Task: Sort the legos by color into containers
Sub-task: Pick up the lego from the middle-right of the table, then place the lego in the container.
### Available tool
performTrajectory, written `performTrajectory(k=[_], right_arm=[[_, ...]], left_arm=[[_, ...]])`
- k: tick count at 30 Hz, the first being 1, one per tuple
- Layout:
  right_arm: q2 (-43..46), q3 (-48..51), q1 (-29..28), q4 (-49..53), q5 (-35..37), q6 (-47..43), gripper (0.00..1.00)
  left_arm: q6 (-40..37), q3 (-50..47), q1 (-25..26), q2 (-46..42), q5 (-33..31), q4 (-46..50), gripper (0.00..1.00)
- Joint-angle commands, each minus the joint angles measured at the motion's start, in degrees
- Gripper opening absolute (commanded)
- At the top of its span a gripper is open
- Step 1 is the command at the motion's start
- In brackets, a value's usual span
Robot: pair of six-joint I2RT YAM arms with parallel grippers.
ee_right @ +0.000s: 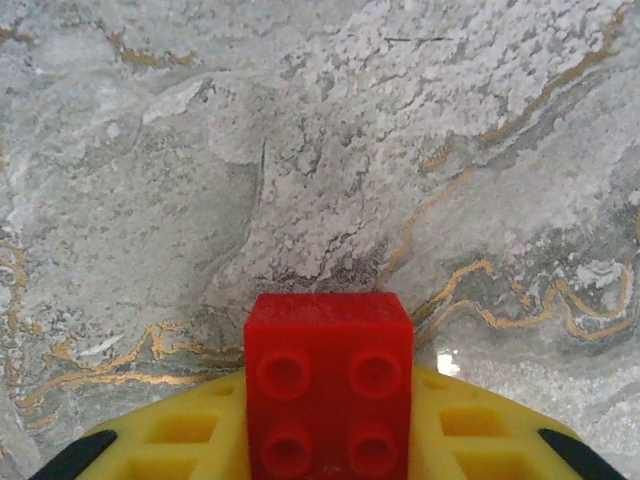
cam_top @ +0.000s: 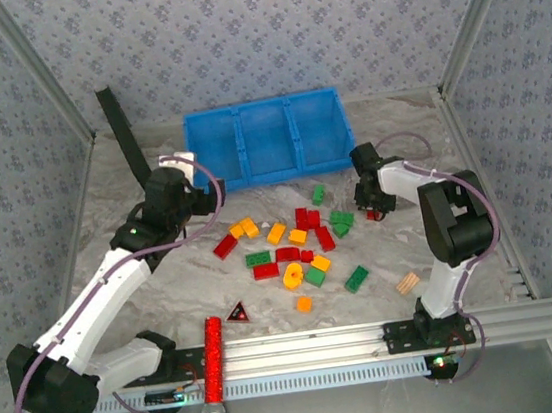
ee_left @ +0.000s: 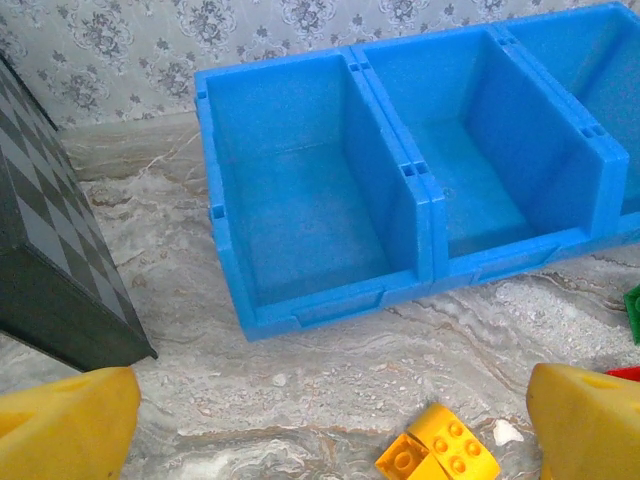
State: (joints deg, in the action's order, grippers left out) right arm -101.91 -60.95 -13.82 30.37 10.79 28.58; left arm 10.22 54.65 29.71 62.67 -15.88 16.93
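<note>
Now gripping red lego in R end effector, down by marbled surface, just right of loose legos mid-surface. Holding L end effector spread wide, facing blue containers; yellow legos btwn its fingertips in wrist view.

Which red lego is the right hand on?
The red four-stud brick gripped by the right hand, alone right of the pile; other reds lie loose in it.

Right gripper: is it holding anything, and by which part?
Yes: a red lego brick, pinched by its two opposite sides between the fingers of the right gripper.
</note>
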Motion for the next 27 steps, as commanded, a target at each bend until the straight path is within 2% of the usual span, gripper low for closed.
performTrajectory(k=[1,5,8,12,21,27], right_arm=[[-0.6,-1.6,-1.9,0.0,-5.2,-2.9,0.28],[4.8,-6.7,-1.9,3.8,-4.4,-9.4,0.28],[7.8,-12.5,-2.3,6.5,-4.6,-14.0,0.29],[7.9,-19.5,-3.3,5.7,-5.6,-19.9,0.30],[-5.4,-35.5,-3.4,4.9,-7.3,-24.5,0.30],[-15.2,-44.4,-3.3,5.0,-8.3,-25.6,0.30]], left_arm=[[1.3,-0.1,0.3,-0.6,-0.1,2.1,0.99],[3.6,0.2,0.4,0.0,-0.6,7.3,0.99],[8.4,0.3,0.4,1.0,-0.7,10.9,0.99],[10.5,-3.0,1.7,2.5,1.3,8.6,0.98],[16.1,-3.0,4.1,10.3,4.2,7.6,0.94],[17.8,-2.4,6.0,15.6,3.8,6.1,0.92]])
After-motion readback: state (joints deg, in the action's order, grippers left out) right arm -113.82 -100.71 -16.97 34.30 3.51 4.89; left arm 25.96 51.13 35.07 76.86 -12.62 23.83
